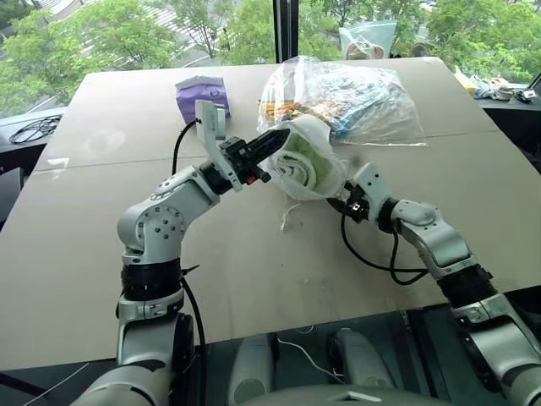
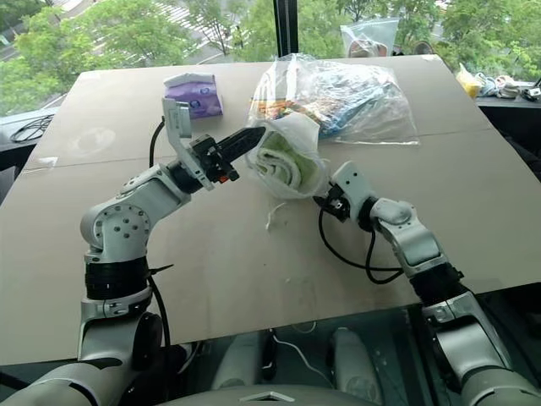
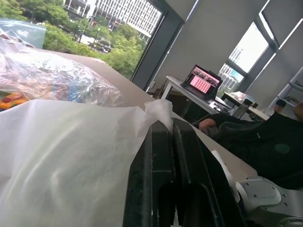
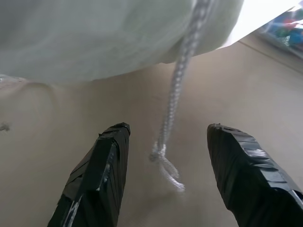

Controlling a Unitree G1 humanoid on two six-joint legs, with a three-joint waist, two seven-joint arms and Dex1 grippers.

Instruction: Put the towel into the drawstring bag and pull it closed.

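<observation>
**Inspector:** State the condition of your left gripper.

**Robot:** My left gripper [image 1: 279, 139] was pressed together on the upper edge of the drawstring bag [image 1: 314, 161] — in its wrist view both black fingers [image 3: 158, 165] stood side by side with the white fabric pinched at their tips. It held that edge up off the table [image 1: 101, 254].

**Inspector:** And the right?

**Robot:** My right gripper [image 4: 165, 156] had its fingers apart and nothing between them. It sat just beside the lower right side of the bag, the pouch's underside hanging above it. One white cord [image 4: 182, 90] hung down between the two fingers, knotted at its end, touching neither finger that I could see.

**Inspector:** Where was the towel?

**Robot:** The towel [image 1: 297, 167] was inside the bag — its light green roll showed through the thin fabric and at the mouth, which faced my head cameras. A loose cord end [image 1: 287, 218] trailed from the bag onto the table.

**Inspector:** Other items on the surface?

**Robot:** A large clear plastic bag [image 1: 355, 97] of colourful items lay directly behind the drawstring bag, touching or nearly so; I could not tell which. A purple tissue packet [image 1: 201, 95] lay well apart, toward the far left. A laptop [image 3: 203, 82] stood open on a desk beyond the table.
</observation>
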